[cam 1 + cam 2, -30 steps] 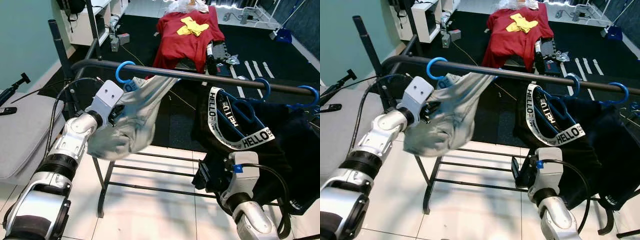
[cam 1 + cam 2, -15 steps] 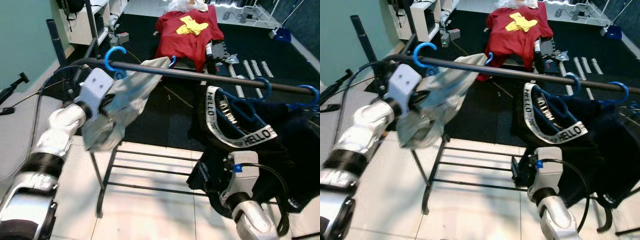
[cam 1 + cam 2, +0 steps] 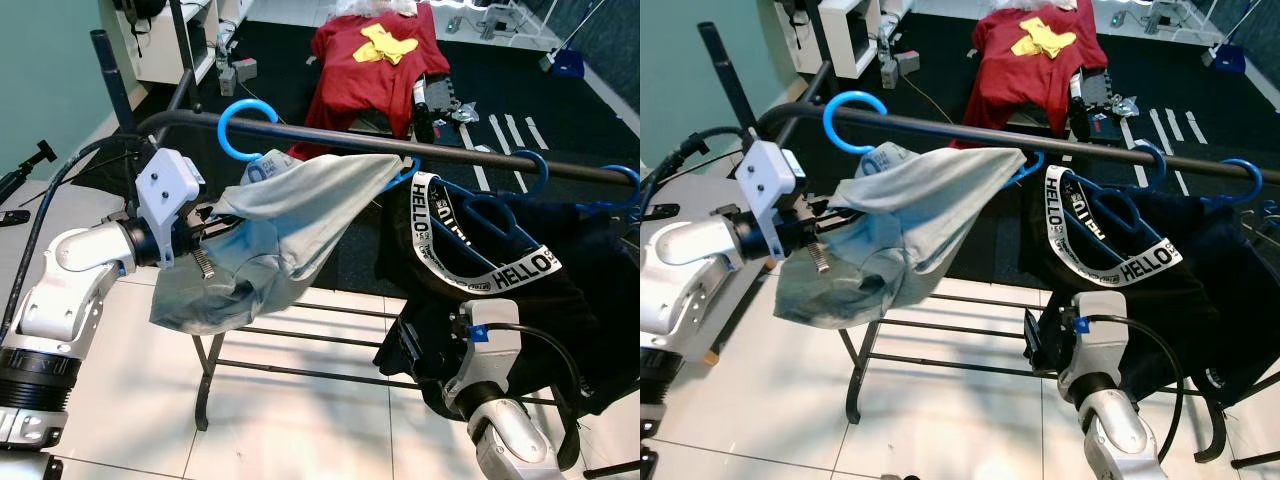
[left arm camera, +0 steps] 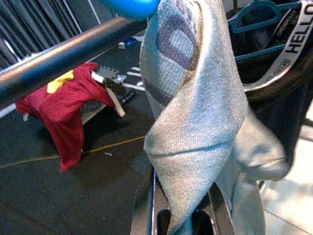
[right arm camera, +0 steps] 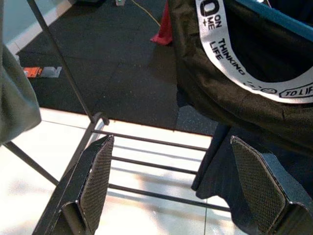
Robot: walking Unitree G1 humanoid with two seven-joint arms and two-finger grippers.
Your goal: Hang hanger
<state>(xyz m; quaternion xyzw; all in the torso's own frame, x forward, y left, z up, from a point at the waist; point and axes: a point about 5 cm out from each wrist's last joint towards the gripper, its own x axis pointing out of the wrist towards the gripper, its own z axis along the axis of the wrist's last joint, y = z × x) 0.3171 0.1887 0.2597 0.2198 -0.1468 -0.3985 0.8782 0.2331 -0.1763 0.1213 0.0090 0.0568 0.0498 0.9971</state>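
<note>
Hanger (image 3: 240, 128) w/ grey shirt (image 3: 270, 235) held in front of rail (image 3: 420, 150), left gripper (image 3: 205, 225) pinching shirt.

The grey garment (image 3: 270, 240) drapes over most of the blue hanger (image 3: 243, 128), so just its hook above the rail (image 3: 420, 150) and a small tip by the black clothes can be seen. The cloth also wraps the left pincer (image 4: 182, 223), hiding its fingertips and how they stand; the wrist view cuts off their base. The right arm's wrist housing (image 3: 490, 345) partly covers its own fingers from the head camera. Beyond it, the black garment (image 3: 560, 290) runs off the picture's edge.
</note>
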